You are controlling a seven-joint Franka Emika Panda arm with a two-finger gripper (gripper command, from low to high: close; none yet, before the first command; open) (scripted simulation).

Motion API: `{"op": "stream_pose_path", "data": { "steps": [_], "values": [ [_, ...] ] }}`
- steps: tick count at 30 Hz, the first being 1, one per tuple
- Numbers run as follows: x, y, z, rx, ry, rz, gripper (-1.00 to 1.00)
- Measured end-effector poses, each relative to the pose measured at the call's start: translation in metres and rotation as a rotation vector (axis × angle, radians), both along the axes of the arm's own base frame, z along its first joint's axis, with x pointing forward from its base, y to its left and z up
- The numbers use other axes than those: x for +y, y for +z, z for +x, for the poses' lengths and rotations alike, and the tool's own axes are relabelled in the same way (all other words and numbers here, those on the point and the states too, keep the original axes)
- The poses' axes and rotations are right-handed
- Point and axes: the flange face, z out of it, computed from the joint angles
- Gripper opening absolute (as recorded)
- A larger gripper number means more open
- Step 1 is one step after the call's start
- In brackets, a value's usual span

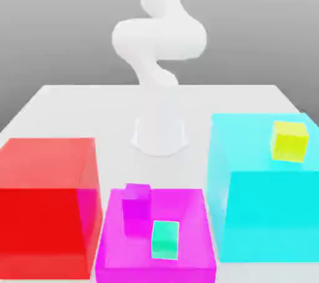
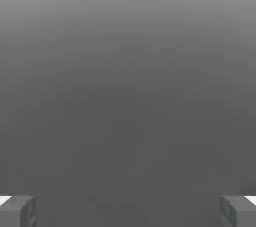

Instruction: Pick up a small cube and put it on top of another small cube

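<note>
A small yellow cube [image 1: 290,141] rests on top of the tall cyan block [image 1: 268,213] at the exterior view's right. A small green cube [image 1: 165,239] and a small magenta cube [image 1: 136,204] are at the low magenta block [image 1: 193,257] in the front middle; I cannot tell whether they sit on it or inside it. In the hand view my gripper [image 2: 128,212] is open, its two grey fingertips [image 2: 17,211] set far apart with nothing between them, facing plain grey background.
A large red block [image 1: 47,213] stands at the exterior view's left front. The white arm [image 1: 159,38] rises from its base [image 1: 159,133] at the middle of the white table [image 1: 75,107], behind the three blocks.
</note>
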Motion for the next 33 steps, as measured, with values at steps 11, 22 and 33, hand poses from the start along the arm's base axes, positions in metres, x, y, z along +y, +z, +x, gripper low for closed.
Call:
{"op": "stream_pose_path", "data": {
  "steps": [11,22,33],
  "values": [
    [-0.109,-0.109,0.071,0.198,-0.562,0.171,0.00],
    [-0.250,-0.263,0.047,0.267,-1.271,0.441,0.00],
    [-0.310,-0.420,-0.046,0.280,-1.972,0.741,0.00]
  ]
}}
